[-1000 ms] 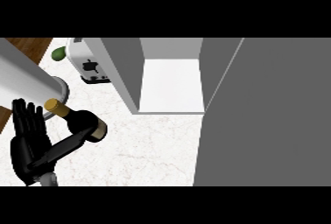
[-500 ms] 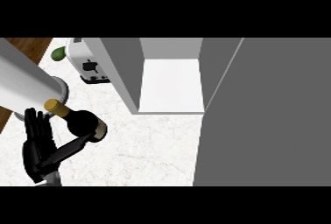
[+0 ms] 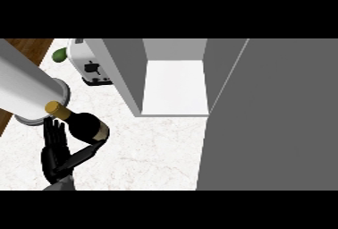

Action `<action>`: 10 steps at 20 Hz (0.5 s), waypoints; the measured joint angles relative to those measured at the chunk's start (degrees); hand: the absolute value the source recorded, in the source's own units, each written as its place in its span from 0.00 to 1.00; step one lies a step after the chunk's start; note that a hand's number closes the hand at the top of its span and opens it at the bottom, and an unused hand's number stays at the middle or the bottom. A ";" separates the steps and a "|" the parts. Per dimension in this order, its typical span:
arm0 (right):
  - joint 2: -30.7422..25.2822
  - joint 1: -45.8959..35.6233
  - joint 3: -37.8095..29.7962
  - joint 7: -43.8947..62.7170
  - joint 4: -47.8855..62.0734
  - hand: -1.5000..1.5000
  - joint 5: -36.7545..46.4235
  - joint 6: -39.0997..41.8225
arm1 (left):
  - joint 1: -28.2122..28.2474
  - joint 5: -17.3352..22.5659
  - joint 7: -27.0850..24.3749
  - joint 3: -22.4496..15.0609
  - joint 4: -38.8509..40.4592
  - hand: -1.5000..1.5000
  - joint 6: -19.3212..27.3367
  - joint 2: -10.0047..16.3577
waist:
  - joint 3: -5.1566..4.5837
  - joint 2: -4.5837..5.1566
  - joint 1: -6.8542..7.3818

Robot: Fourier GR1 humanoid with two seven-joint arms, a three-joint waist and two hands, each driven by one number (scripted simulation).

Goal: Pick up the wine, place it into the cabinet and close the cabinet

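Note:
The wine bottle (image 3: 84, 126), dark with a gold cap and a gold band, stands on the marble counter (image 3: 152, 152) at the left. My left hand (image 3: 55, 154) comes up from the lower edge right beside it. Its fingers (image 3: 54, 134) stand straight along the bottle's left side, and the thumb (image 3: 89, 150) reaches under the bottle's body, touching it. The hand is open. The cabinet (image 3: 175, 87) is open at the upper middle, with a bare white floor inside. Its grey door (image 3: 271, 116) fills the right side. My right hand does not show.
A big pale grey cylinder (image 3: 26, 87) slants in from the upper left and ends just above the bottle's cap. A white toaster (image 3: 92, 67) and a green fruit (image 3: 59, 54) sit at the back left. The counter's left edge runs past the cylinder.
My left hand has slid right against the bottle, its spread fingers drawn together beside the neck. The bottle has stayed in place.

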 measured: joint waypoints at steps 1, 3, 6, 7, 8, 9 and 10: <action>0.10 0.40 0.33 -0.08 -0.15 0.00 0.00 0.06 | -0.18 0.25 -0.96 0.27 1.42 0.00 -0.91 0.19 | 0.00 0.00 -0.01; 0.36 0.72 0.82 0.05 -0.39 0.00 0.05 -0.15 | -1.63 1.10 -3.29 1.17 5.43 0.00 -2.73 0.22 | -0.01 0.00 -0.09; 0.63 -0.40 1.63 1.13 -0.39 0.00 0.47 -0.79 | -3.52 2.63 -6.47 2.66 10.88 0.00 -5.51 0.35 | -0.01 0.00 -0.10; 0.64 0.12 1.44 0.36 -0.19 0.00 0.51 -0.36 | -4.88 3.20 -8.19 3.45 13.86 0.00 -6.91 0.58 | -0.03 0.04 -0.18; 0.49 0.76 1.00 -0.43 -0.01 0.00 0.43 0.25 | -5.29 3.63 -9.58 3.80 15.73 0.00 -8.09 0.47 | -0.02 0.04 -0.17; 0.36 0.85 0.66 -0.47 0.03 0.00 0.39 0.46 | -6.14 3.95 -10.85 4.09 17.74 0.00 -9.10 0.40 | -0.02 0.05 -0.18; 0.33 1.32 0.50 -0.84 -0.05 0.00 0.30 0.79 | -7.43 4.46 -11.69 4.75 20.05 0.00 -10.33 1.02 | -0.03 0.07 -0.25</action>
